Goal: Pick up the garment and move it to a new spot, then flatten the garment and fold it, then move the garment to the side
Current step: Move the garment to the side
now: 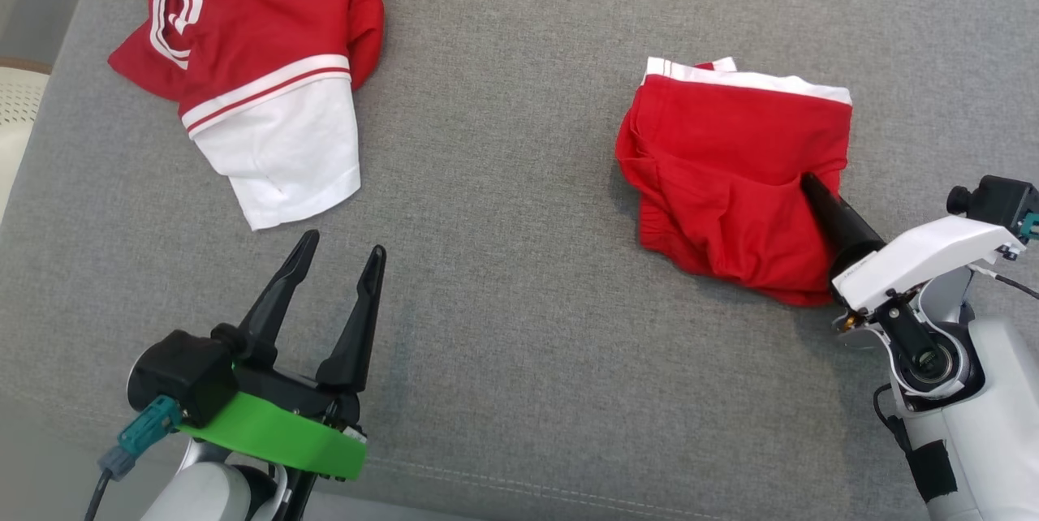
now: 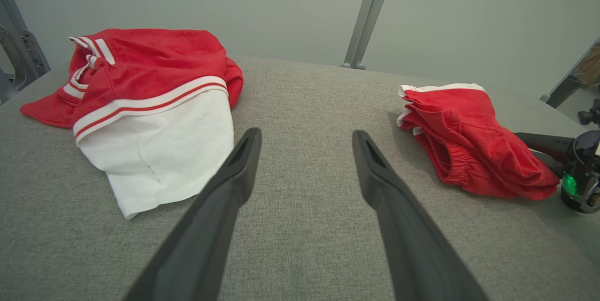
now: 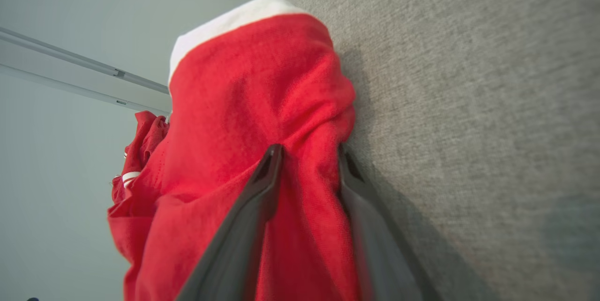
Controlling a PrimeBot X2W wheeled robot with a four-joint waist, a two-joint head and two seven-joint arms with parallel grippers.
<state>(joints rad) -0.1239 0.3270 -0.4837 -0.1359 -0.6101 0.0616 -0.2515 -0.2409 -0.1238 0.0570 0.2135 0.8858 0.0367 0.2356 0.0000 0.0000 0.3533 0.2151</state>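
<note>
The garment (image 1: 252, 26), a crumpled red T-shirt with a white sleeve (image 1: 284, 152) and red-white striped trim, lies at the far left of the grey fabric surface (image 1: 519, 302); it also shows in the left wrist view (image 2: 154, 57). Its lettering and label are hidden. My left gripper (image 1: 342, 243) stands open just below the sleeve, apart from it, nothing between its fingers (image 2: 305, 134). A second, folded red garment with a white band (image 1: 722, 164) lies at the right. My right gripper (image 1: 812, 184) is closing on a fold at its near edge (image 3: 309, 151).
The grey surface's left edge runs past a pale chair-like object (image 1: 16, 99). A grey metal post (image 2: 370, 10) stands behind the far edge. Bare grey fabric stretches between the two garments and along the front.
</note>
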